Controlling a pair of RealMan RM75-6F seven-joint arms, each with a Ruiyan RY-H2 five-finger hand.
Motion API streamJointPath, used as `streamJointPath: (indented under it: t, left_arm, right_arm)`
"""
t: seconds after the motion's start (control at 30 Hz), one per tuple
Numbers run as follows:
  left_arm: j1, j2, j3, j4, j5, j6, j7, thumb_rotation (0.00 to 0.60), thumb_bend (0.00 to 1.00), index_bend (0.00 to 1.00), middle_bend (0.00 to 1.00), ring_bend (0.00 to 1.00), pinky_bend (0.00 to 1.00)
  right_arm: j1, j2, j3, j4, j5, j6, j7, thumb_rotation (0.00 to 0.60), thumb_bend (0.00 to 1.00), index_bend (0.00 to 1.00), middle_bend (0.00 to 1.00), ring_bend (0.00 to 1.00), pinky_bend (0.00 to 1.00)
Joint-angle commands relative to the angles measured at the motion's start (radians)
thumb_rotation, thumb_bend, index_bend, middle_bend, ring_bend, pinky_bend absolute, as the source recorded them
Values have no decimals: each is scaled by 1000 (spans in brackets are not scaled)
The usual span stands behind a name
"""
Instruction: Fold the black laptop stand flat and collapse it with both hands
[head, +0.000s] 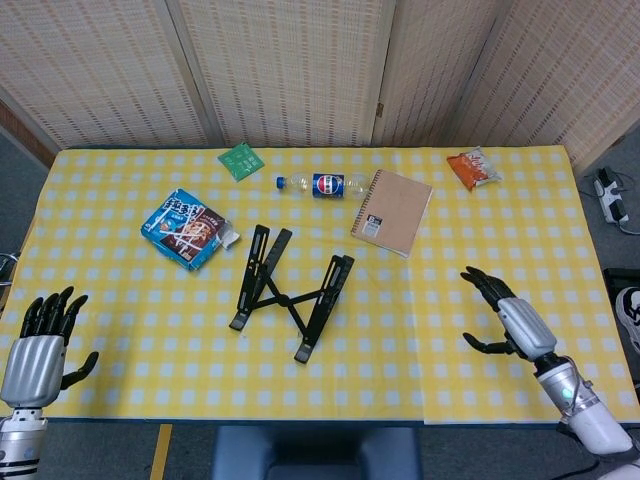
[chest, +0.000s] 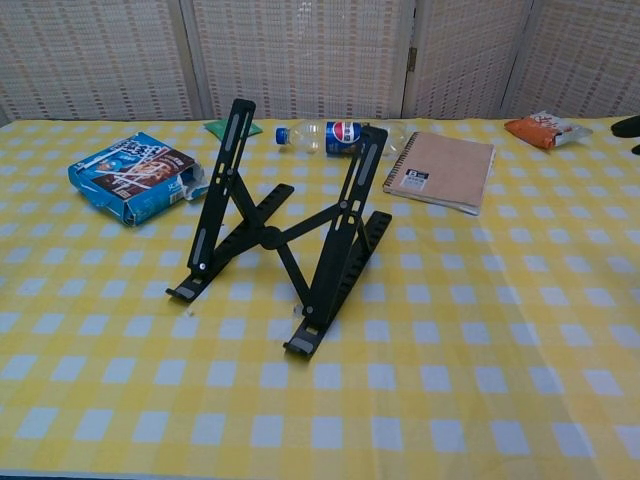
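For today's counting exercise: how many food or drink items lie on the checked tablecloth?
3. A blue snack box lies left of the laptop stand, a cola bottle lies on its side behind it, and an orange snack packet sits far right. None seem hidden.

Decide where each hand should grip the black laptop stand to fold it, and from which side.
Grip the laptop stand by its two raised side arms, left hand from its left, right hand from its right. The arms stand open, joined by a central cross-brace, so pressing inward probably collapses it.
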Motion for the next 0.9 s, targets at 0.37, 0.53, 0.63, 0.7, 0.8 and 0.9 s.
streamJointPath:
  t: [0.37,0.53,0.63,0.7,0.8,0.9]
  left_arm:
    - [1,23,-1,-14,9,2,-17,600,309,163,68,18,0]
    - [3,28,-2,-17,8,3,-20,600,309,164,69,18,0]
    - [4,30,0,-17,7,0,-22,600,309,164,70,18,0]
    - [5,31,1,-18,7,0,-22,600,309,165,71,18,0]
    - [5,32,1,-20,8,-1,-23,600,309,166,71,18,0]
    - [5,33,1,-20,11,0,-24,600,308,167,73,18,0]
  right_arm:
    - [334,-239,109,90,104,-341,601,600,300,0,0,7,0]
    - [386,-300,138,124,150,-400,632,600,293,0,0,0,0]
    - [418,-355,160,150,173,-428,679,600,293,0,0,0,0]
    - [438,-391,167,186,169,-440,713,600,293,0,0,0,0]
    - [461,-429,162,227,139,-439,755,600,293,0,0,5,0]
    - [477,-457,150,256,95,-415,841,600,292,0,0,19,0]
